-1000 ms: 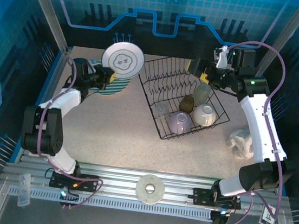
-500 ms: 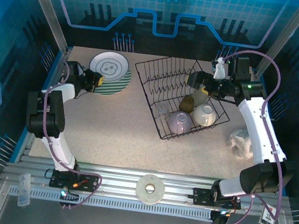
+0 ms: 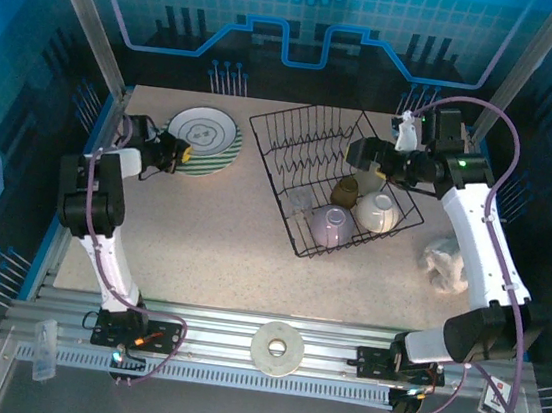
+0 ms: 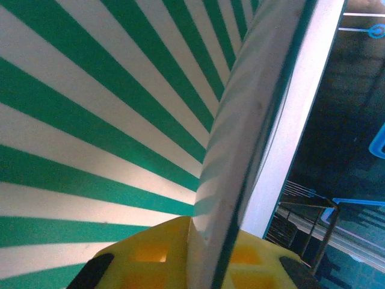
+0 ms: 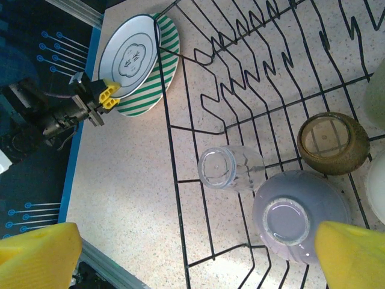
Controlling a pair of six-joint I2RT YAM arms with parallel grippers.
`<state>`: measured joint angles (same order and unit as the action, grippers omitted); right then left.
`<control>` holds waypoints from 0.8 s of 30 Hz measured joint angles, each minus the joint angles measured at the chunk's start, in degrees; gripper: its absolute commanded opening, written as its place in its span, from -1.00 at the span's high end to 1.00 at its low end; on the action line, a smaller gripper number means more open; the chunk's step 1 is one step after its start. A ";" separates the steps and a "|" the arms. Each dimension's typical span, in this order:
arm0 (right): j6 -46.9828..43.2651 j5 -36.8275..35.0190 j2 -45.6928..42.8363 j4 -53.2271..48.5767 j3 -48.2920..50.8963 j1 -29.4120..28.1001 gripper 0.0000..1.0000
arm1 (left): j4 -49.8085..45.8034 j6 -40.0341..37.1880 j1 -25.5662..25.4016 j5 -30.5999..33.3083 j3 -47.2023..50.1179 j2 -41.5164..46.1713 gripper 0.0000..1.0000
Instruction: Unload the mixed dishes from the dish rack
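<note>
Dish rack [image 3: 335, 179] partly behind right gripper [image 5: 192, 256], jaws apart, fingertips [image 5: 36, 253] cropped; left gripper [image 3: 179, 151] clamped on white plate [image 3: 203, 129].

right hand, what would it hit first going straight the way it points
Probably the pale translucent tumbler lying in the black wire dish rack, roughly centred ahead of the open right hand, though depth is unclear.

A speckled beige worktop [image 3: 210, 249] sits inside a blue-walled booth [image 3: 310, 9]. A white cloth lump [image 3: 445, 263] lies on it at 4 o'clock, close to the edge. Off the worktop at 6 o'clock, a white ring disc [image 3: 277, 348] rests flat on the metal rails [image 3: 221, 323]. A small clear piece [image 3: 44, 349] lies at 7 o'clock and a white tag [image 3: 494, 400] at 5 o'clock.
</note>
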<state>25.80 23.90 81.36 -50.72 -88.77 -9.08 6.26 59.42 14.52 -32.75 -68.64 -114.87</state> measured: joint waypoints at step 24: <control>-0.44 -1.86 -1.18 -1.18 1.84 0.00 -1.00 | 0.87 -1.60 0.87 -0.09 -0.48 -0.48 -0.98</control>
<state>25.36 22.04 80.18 -51.90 -86.94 -9.08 7.14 57.82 15.40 -32.84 -69.12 -115.35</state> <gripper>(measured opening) 0.999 0.773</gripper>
